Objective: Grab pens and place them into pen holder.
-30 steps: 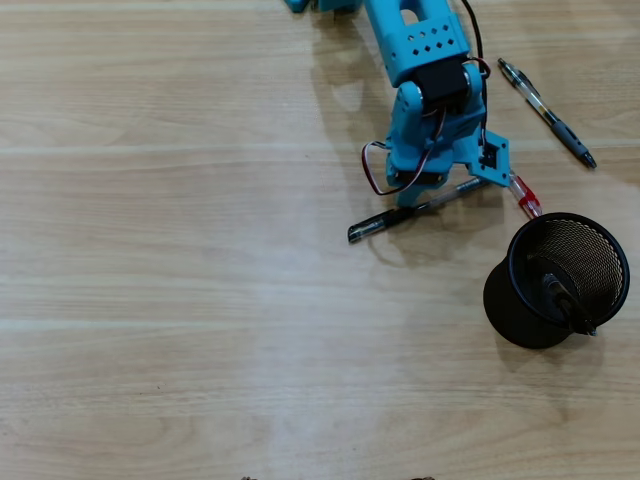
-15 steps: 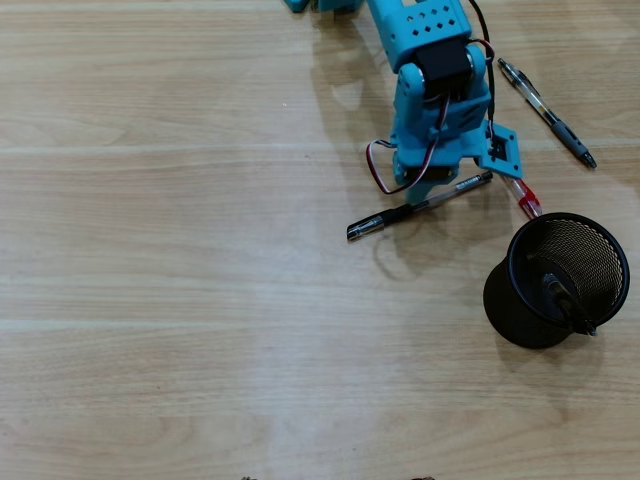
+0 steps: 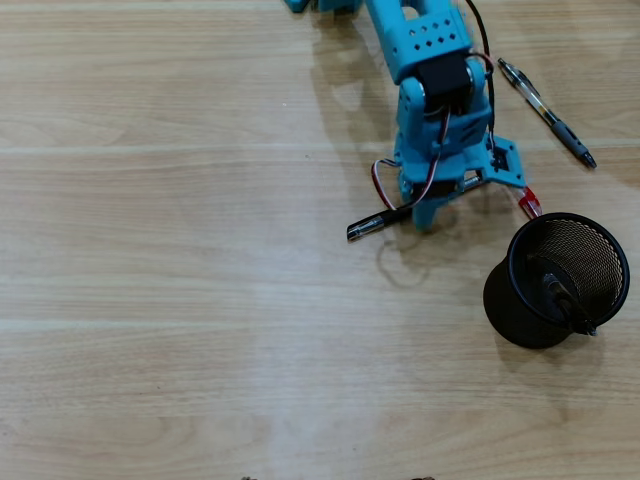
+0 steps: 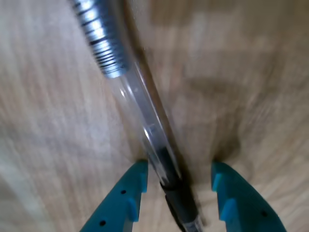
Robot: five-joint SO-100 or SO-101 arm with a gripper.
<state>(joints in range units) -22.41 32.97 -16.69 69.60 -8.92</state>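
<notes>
Hand is down on the table, spread open either side of the clear-barrelled pen, not gripping it. Pen holder sits nearby, to the right in the overhead view.

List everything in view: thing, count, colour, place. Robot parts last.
Clear-barrelled pen: 1, clear barrel with black ends, lying on the table under the arm, straddled by the gripper's fingers in the wrist view.
Black pen with clear middle: 1, on the table at upper right of the overhead view.
Red pen: 1, only its end shows, between the arm and the holder's rim.
Pen in holder: 1, dark, colour unclear, inside the holder.
Pen holder: 1, black mesh cup, at right of the overhead view.
Table: 1, light wood.
Arm: 1, blue, reaching in from the top edge.
Gripper: 1, blue, open, fingers either side of the clear-barrelled pen.
</notes>
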